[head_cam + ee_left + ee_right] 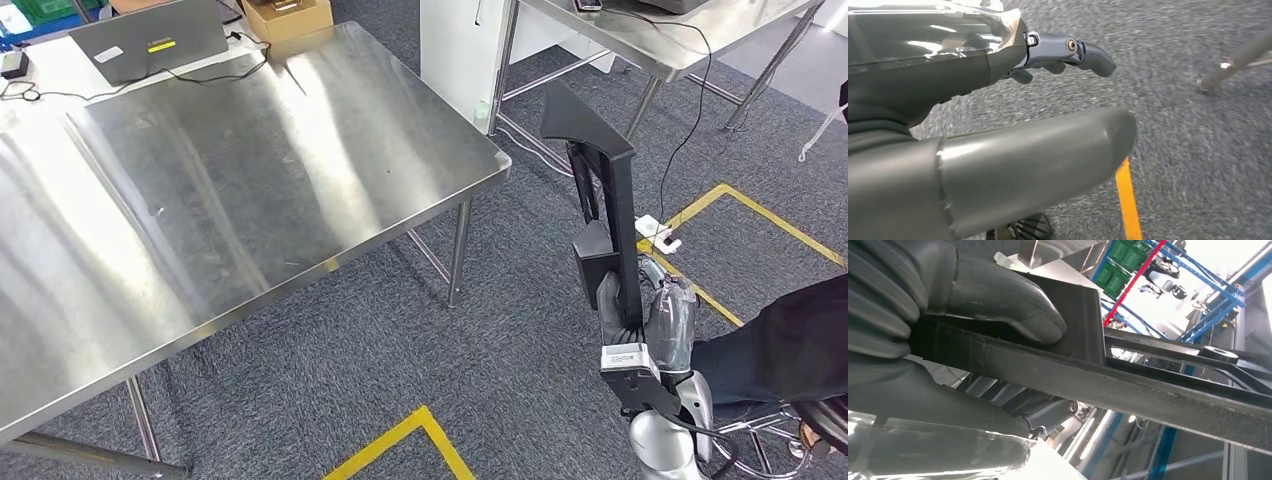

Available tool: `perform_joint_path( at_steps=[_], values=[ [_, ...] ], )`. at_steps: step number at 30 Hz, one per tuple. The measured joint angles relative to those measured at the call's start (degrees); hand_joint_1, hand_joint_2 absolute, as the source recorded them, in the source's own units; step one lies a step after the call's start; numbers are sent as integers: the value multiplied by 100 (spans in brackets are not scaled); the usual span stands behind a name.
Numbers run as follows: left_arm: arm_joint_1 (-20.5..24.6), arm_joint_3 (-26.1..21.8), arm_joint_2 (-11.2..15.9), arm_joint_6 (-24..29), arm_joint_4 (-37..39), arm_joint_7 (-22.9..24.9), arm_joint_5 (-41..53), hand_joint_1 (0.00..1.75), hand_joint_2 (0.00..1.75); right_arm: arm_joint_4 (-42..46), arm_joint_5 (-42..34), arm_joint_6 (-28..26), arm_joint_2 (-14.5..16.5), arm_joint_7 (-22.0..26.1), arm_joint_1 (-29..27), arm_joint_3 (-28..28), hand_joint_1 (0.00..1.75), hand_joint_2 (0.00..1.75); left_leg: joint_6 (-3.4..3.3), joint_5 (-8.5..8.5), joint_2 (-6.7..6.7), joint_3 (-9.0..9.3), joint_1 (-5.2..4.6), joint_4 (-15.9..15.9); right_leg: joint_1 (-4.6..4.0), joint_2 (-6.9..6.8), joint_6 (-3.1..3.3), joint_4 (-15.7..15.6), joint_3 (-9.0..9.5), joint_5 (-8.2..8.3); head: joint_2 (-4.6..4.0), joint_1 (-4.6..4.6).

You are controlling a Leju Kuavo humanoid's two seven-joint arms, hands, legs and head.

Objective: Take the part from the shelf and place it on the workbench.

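Nearest to us, our right hand (655, 325) grips the part (600, 190), a long black bracket held upright, its lower end wrapped by our fingers and its upper end flaring into a wedge well above the hand. From the right wrist view, the thick grey thumb (998, 295) presses on a flat plate of the part (1128, 385) while darker fingers close under its long bar, so the hold is firm on both faces. The part hangs over grey carpet (400, 350), not over any surface. Our left hand (998, 150) shows from its wrist camera with nothing in it, thumb thick in front and a darker finger (1078, 52) reaching out above blurred carpet and a yellow floor line (1128, 200). Just beside the right hand, on its outer side, we see a person's dark trouser leg (790, 340) on a stool. Across from the hand, to its inner side, lies the steel workbench (250, 180), its near corner well apart from the part. At the bench's far end sit a grey laptop (150, 45) and a cardboard box (287, 15). Beyond the part's top stands a second steel table (660, 45) with cables trailing down.
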State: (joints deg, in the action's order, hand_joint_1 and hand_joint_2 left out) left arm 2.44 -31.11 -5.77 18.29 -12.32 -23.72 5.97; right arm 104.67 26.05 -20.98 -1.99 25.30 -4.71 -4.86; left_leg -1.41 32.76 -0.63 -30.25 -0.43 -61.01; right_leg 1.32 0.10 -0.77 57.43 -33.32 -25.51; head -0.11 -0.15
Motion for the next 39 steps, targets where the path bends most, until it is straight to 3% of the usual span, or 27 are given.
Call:
perform_joint_path(
  at_steps=[3,4,5,7,9,13,15,17,19,20,21,23,25,27,29,31,39],
  values=[
    [-12,-10,6,11,-1,-2,1,0,0,-4,8,23,-30,-96,33,-59,175,175,100,386,18,-697,73,-1103,11,-8,66,-10,101,-94,0,-7],
    [-21,-19,9,18,-1,-1,1,0,0,-11,-26,85,-81,-184,47,-115,175,175,121,364,20,-890,96,-1304,19,-7,59,-10,139,-130,0,-8],
    [-30,-32,10,22,-1,-1,3,0,0,-26,-90,195,-164,-288,66,-194,175,175,136,210,25,-977,116,-1287,31,-4,39,-10,189,-170,0,-9],
    [-43,-73,19,25,-1,1,17,0,0,-104,-241,554,-440,-525,150,-449,175,175,149,-365,40,-838,150,-665,60,-1,-18,-11,317,-261,0,-9],
    [-45,-124,32,23,0,2,45,0,0,-274,-301,950,-801,-740,330,-781,175,175,123,-712,45,-595,140,-13,47,5,-103,-11,396,-350,0,-10],
    [-42,-180,72,-16,-2,3,126,0,0,-794,-308,1566,-1600,-1051,878,-1371,175,175,-69,-687,42,-465,42,212,33,4,-278,-36,427,-425,0,1],
    [-42,-215,94,-45,-5,-3,163,0,0,-1042,-349,1707,-1937,-1106,1091,-1592,175,175,-189,-694,39,-363,36,288,35,-4,-307,231,308,-527,0,15],
    [-42,-256,117,-68,-7,-9,197,0,0,-1213,-426,1751,-2120,-1108,1172,-1748,175,175,-277,-655,34,-293,35,319,34,-5,-280,964,-132,-741,0,33],
    [-47,-293,132,-82,-7,-9,224,0,0,-1308,-511,1718,-2170,-1072,1103,-1845,175,175,-309,-587,16,-222,24,318,27,-4,-309,1604,-615,-838,0,49],
    [-52,-310,133,-87,-7,-8,233,0,0,-1337,-552,1684,-2170,-1035,1035,-1872,175,175,-309,-546,3,-171,16,315,25,-4,-354,1635,-721,-749,0,54],
    [-55,-322,134,-94,-7,-8,235,0,0,-1356,-589,1641,-2159,-986,969,-1883,175,175,-301,-503,-9,-111,9,313,28,-5,-409,1419,-699,-562,0,57],
    [-58,-359,138,-106,-7,-9,230,0,0,-1378,-618,1517,-2115,-869,881,-1884,175,175,-260,-400,-23,0,-7,306,34,-15,-481,634,-434,-96,0,69],
    [-52,-414,153,-99,-7,-13,215,0,0,-1374,-559,1346,-2037,-761,854,-1864,175,175,-221,-307,-24,41,-45,291,30,-18,-418,142,-225,142,0,78],
    [-49,-466,165,-81,-7,-16,202,0,0,-1332,-436,1194,-1949,-700,829,-1819,175,175,-265,-270,-21,46,-77,287,29,-5,-333,75,-183,159,0,69],
    [-51,-508,167,-66,-7,-17,199,0,0,-1252,-342,1104,-1877,-686,807,-1768,175,175,-318,-270,-16,67,-83,318,25,4,-299,74,-181,146,0,63],
    [-51,-545,167,-55,-7,-17,200,0,0,-1171,-304,1063,-1830,-686,802,-1732,175,175,-317,-263,-11,87,-82,349,21,6,-270,72,-178,127,0,62],
    [-51,-575,178,-79,-8,-25,274,0,0,-997,168,1048,-1774,-961,971,-1352,175,175,-323,-237,15,88,-91,349,39,9,-257,68,-174,131,0,63]
  ],
)
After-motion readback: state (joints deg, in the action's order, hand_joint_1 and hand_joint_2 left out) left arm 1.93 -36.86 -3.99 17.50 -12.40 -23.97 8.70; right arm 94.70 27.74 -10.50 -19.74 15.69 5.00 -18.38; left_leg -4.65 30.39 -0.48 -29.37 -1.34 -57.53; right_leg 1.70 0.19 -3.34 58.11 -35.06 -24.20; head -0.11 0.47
